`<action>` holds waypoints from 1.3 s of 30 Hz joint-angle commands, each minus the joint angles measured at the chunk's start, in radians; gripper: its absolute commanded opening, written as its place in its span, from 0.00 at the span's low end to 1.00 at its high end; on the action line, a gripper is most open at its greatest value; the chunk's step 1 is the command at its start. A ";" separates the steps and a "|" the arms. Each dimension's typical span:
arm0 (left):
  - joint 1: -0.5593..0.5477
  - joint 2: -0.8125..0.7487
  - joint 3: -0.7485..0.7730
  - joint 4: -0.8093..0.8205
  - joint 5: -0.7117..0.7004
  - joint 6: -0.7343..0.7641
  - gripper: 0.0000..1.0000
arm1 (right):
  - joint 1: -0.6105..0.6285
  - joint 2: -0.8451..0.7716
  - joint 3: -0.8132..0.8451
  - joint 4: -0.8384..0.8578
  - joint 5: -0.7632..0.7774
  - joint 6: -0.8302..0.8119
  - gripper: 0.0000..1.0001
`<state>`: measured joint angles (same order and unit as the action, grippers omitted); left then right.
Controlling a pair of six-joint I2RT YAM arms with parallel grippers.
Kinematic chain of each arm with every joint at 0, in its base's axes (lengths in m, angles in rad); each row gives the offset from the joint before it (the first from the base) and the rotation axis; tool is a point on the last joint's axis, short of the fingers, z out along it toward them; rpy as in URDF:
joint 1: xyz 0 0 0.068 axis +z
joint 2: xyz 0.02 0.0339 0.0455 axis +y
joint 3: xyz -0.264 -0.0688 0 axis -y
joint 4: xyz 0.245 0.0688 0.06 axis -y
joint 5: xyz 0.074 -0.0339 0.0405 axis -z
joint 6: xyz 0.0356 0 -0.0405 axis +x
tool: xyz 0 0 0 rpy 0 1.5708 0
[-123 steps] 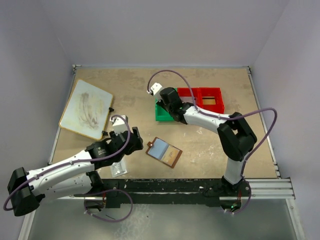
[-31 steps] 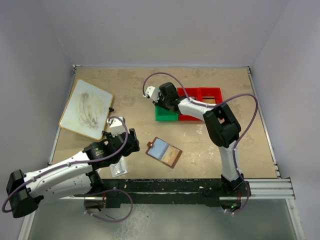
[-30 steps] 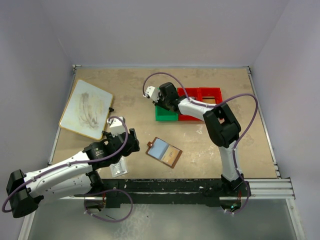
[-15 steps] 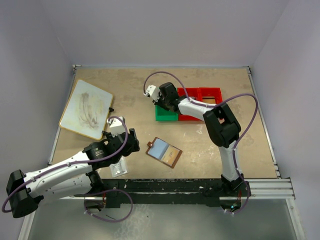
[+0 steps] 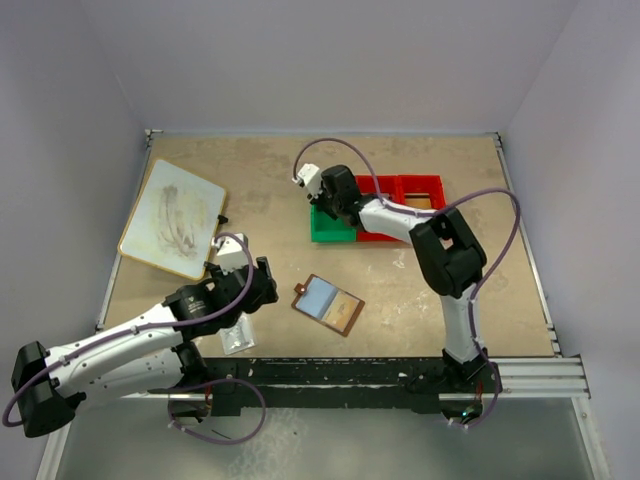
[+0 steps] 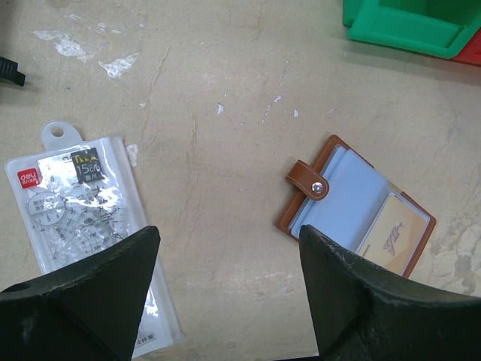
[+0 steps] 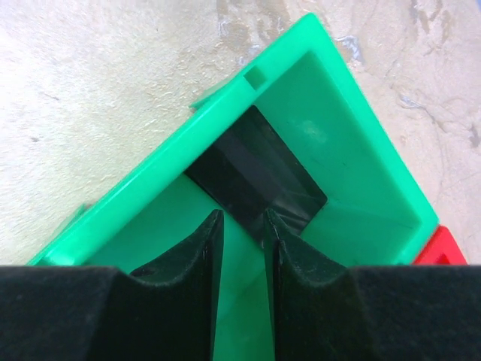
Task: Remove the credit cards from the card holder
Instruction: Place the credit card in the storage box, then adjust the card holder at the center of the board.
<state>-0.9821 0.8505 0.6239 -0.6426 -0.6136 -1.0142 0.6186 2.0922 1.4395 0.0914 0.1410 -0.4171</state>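
Brown card holder unfolded, left claw spread wide near its snap edge

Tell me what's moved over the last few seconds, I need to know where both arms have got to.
The right arm swung its elbow in toward the red bins, while the right gripper stayed over the green bin, shifting only slightly. The left gripper edged a little away from the card holder. The right fingers opened a little, and a black card lies in the green bin. Unchanged: card holder open with the tan card inside, packet, board.
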 commanded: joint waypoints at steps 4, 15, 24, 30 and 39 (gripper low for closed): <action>0.003 -0.041 0.015 0.013 -0.041 -0.029 0.72 | -0.005 -0.322 -0.108 0.155 0.106 0.203 0.30; 0.004 -0.019 -0.041 0.114 0.076 -0.037 0.72 | -0.006 -0.615 -0.478 0.142 -0.077 0.558 0.41; 0.002 -0.063 -0.132 0.191 0.270 -0.093 0.70 | -0.003 -0.730 -0.702 0.179 -0.378 0.690 0.43; 0.002 -0.034 -0.196 0.321 0.390 -0.106 0.70 | -0.004 -0.714 -0.794 0.218 -0.483 0.769 0.44; 0.001 0.199 -0.188 0.575 0.493 -0.100 0.61 | 0.000 -0.660 -0.888 0.241 -0.441 0.884 0.43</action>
<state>-0.9821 0.9787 0.4099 -0.2184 -0.1619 -1.1160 0.6151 1.4460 0.5800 0.2916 -0.3054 0.3840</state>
